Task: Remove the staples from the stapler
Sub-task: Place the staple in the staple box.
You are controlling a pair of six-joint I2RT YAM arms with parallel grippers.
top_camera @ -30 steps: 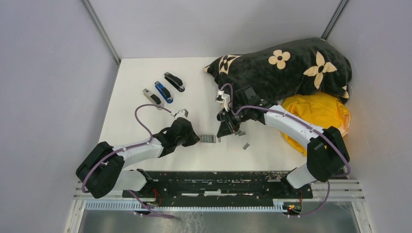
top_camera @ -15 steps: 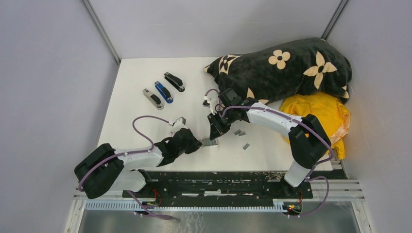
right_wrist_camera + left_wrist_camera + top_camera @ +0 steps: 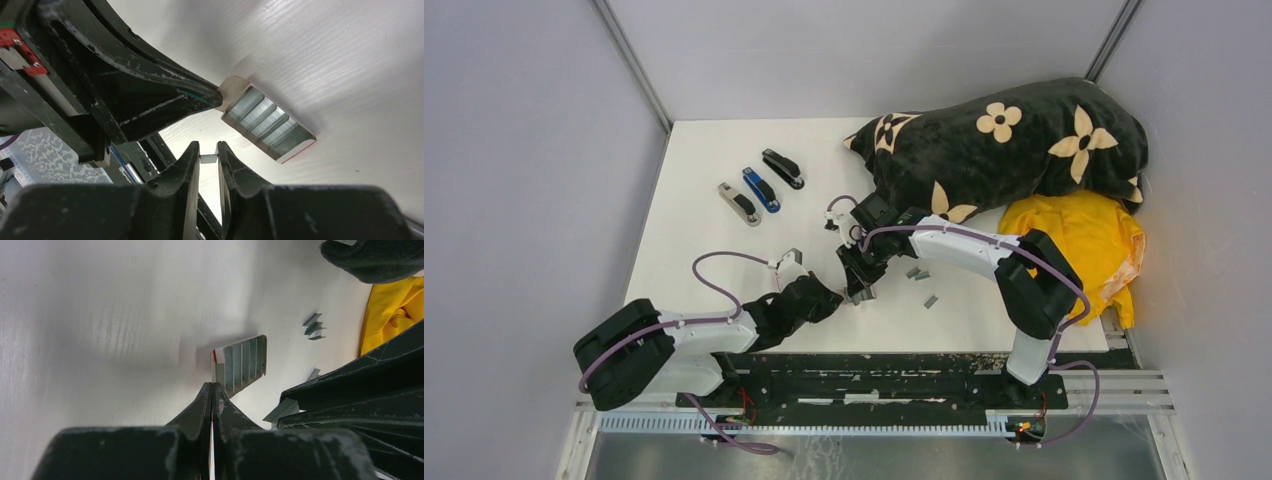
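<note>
Left gripper [image 3: 212, 390]: pinched tight on the flap of the small box [image 3: 270, 125]
Right gripper [image 3: 207, 150]: narrow, nipping a short staple strip [image 3: 207, 159] just beside the box
Box: open on the table [image 3: 694, 200], grey strips packed inside
Loose staples [image 3: 931, 299]: on the table, right of both grippers
Staplers [image 3: 761, 190]: three in a row, far left, well apart from the grippers

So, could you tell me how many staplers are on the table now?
3, in a diagonal row on the table's left: grey stapler nearest, blue stapler in the middle, black stapler farthest. More could be hidden beneath the blanket.
</note>
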